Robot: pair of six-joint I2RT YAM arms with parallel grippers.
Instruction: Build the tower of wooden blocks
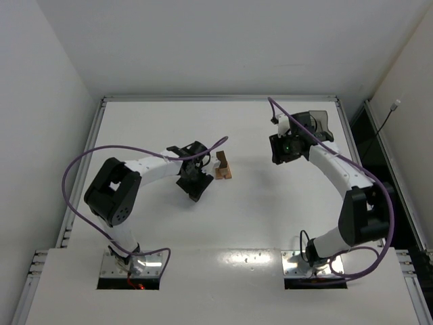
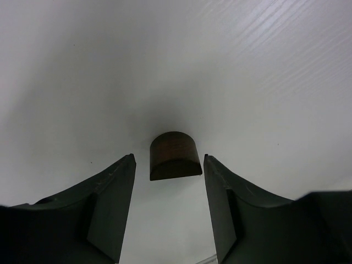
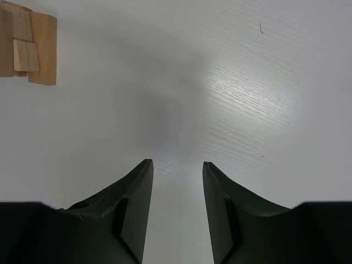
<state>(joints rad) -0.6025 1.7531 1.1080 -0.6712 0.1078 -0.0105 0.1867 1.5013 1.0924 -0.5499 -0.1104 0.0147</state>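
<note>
A dark brown half-round wood block point(image 2: 175, 155) lies on the white table right at my left gripper's tips. My left gripper point(image 2: 169, 165) is open, one finger on each side of the block, not touching it. In the top view the left gripper point(image 1: 195, 183) hides that block. The tower point(image 1: 223, 166), a short stack of light tan blocks, stands just right of the left gripper. It also shows in the right wrist view point(image 3: 27, 44) at the top left. My right gripper point(image 3: 177, 165) is open and empty over bare table, far right of the tower point(image 1: 283, 149).
A grey translucent plate is fixed to the right gripper. The white table point(image 1: 223, 230) has raised rails along its left, back and right edges. Purple cables loop over both arms.
</note>
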